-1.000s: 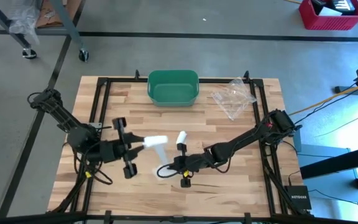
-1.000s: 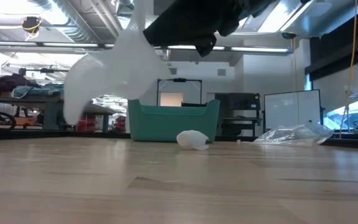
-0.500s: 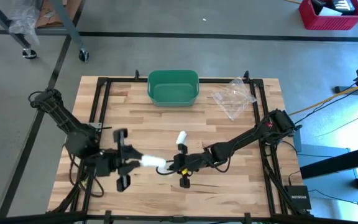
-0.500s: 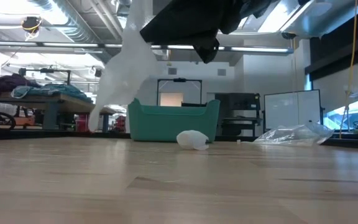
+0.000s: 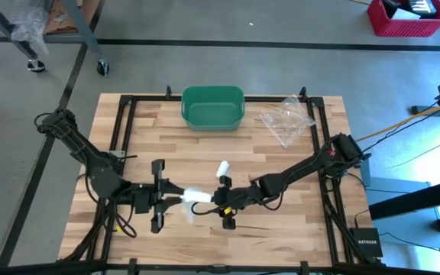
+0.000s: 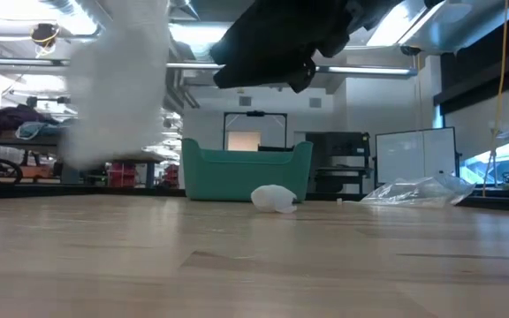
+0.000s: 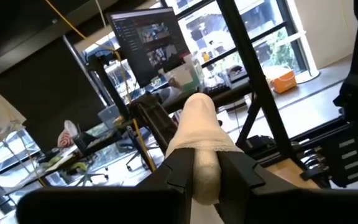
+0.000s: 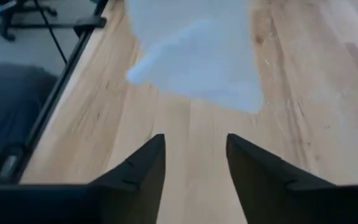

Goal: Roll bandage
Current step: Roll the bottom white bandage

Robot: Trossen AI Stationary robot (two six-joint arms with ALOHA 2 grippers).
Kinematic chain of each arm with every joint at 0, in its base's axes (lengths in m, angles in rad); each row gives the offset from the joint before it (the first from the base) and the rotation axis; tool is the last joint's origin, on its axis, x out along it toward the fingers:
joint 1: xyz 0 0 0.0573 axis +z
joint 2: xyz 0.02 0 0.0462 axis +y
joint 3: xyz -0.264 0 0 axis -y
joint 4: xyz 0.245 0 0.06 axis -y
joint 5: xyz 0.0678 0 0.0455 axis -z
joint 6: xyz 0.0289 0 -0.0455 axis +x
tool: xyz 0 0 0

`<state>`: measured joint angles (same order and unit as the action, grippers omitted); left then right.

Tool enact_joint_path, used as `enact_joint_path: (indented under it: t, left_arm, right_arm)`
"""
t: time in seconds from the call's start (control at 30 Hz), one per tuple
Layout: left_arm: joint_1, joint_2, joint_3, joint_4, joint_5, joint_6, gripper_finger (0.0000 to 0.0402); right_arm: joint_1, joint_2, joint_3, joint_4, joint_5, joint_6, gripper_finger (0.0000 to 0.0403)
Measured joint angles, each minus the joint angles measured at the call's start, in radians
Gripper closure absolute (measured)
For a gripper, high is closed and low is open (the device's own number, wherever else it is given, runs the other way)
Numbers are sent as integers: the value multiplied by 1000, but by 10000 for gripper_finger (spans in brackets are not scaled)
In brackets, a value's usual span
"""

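The white bandage (image 5: 195,196) sticks out past my left gripper (image 5: 176,200), which is shut on it above the table's near middle. In the left wrist view the bandage (image 7: 197,121) reaches forward as a soft rolled bundle. My right gripper (image 5: 214,203) is just right of it, open, with nothing between its fingers. In the right wrist view the bandage (image 8: 191,50) hangs ahead of the gripper (image 8: 194,155), above the wood. A second white roll (image 5: 223,168) lies on its side on the table behind them. My left gripper pinches the bandage bundle near its rear end (image 7: 202,168) between its two fingers, which lie along the bundle and point roughly level toward the table's right. The bandage is lifted clear of the table, and a loose end (image 5: 189,214) droops below.
A green bin (image 5: 212,107) stands at the far middle and a crumpled clear plastic bag (image 5: 287,118) at the far right. Black frame rails (image 5: 124,137) run along the table's left and right sides. Bare wood lies near the front edge.
My left gripper has moved toward the table's near edge and sunk a little, tipping as it went and carrying the bandage toward my right gripper. The bandage has come away from my right gripper, which has let go, and it now hangs only from the left one.
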<state>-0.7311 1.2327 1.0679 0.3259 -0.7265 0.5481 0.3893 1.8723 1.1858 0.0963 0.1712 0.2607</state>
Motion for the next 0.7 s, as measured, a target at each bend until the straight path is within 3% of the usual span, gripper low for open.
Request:
enact_joint_path:
  t: [0.27, 0.4, 0.7]
  left_arm:
    - [13, 0, 0, 0, -8, 0, 361]
    - [36, 0, 0, -1, -87, -9, 361]
    - [88, 0, 0, -2, -108, -94, 361]
  right_arm:
    - [3, 16, 0, 48, 1, -88, 219]
    - [3, 39, 0, 84, -5, -83, 220]
    - [-18, 46, 0, 95, 49, 170, 221]
